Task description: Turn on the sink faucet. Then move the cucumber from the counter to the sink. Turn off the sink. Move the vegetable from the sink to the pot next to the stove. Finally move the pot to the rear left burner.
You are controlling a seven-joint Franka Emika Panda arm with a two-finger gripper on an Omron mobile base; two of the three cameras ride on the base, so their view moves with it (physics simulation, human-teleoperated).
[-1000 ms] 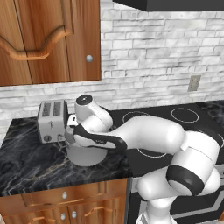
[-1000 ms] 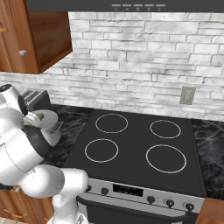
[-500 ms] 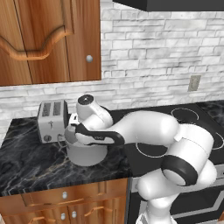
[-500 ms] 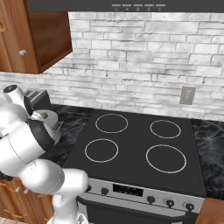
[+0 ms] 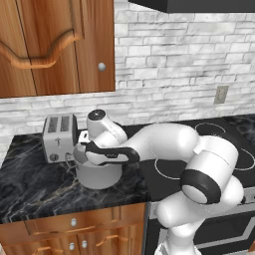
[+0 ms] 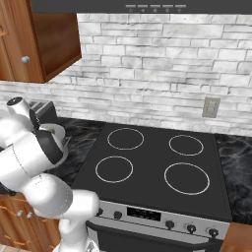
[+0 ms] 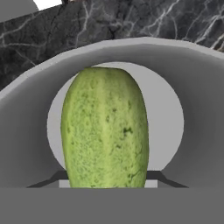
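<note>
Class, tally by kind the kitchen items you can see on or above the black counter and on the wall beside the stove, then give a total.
Toaster: 1
Pot: 1
Cucumber: 1
Wall outlet: 1
Total: 4

One pot (image 5: 99, 174), one cucumber (image 7: 105, 129), one toaster (image 5: 60, 137), four burners (image 6: 114, 169), apparently four cabinet knobs (image 5: 101, 66).

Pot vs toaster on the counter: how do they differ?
The pot is round and open-topped; the toaster is boxy with slots on top. The pot sits nearer the counter's front edge and the stove; the toaster stands behind, by the wall. Both are silver-grey metal.
</note>
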